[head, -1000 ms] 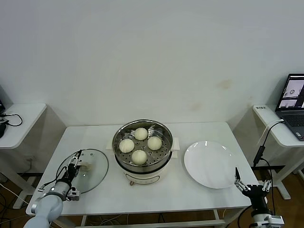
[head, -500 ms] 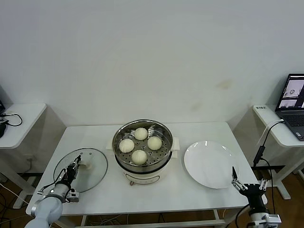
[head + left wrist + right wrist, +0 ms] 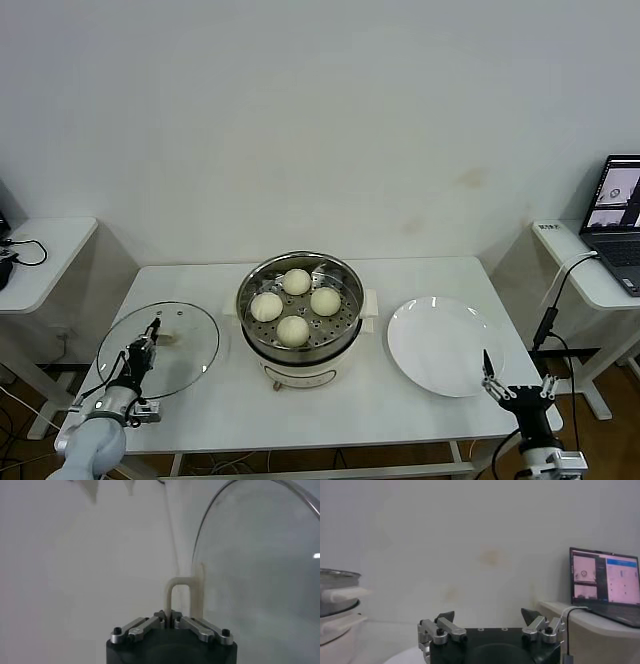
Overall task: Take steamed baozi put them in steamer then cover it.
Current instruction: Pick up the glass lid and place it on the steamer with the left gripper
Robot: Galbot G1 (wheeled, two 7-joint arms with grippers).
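My left gripper (image 3: 150, 335) sits at the near left corner of the white table (image 3: 400, 415), its fingers clamped together on the cream-white bar handle (image 3: 172, 597) of the cover (image 3: 158, 350). In the left wrist view the jaws meet tight around one leg of that handle, and the clear glass dome with its metal rim curves away beside it. In the head view the cover appears tilted, its far edge raised; I cannot tell whether its near edge touches the table.

My right gripper (image 3: 515, 385) hangs at the near right corner of the table, just past the edge, fingers spread wide apart and holding nothing. The right wrist view confirms it: both fingertips (image 3: 445, 616) stand well apart with only the wall visible between them.

A flat white plate (image 3: 443, 345) lies on the table between my right gripper and the steamer (image 3: 300, 310), bare on top.

The steamer stands at the middle of the table, uncovered, the steel pot on its cream-white base. The four steamed baozi (image 3: 297, 306) rest on the perforated tray inside, set in a diamond, close together but not stacked.

Farther off, a small side table stands at each end. The right one carries a laptop (image 3: 612, 210) with its screen lit, also visible in the right wrist view.
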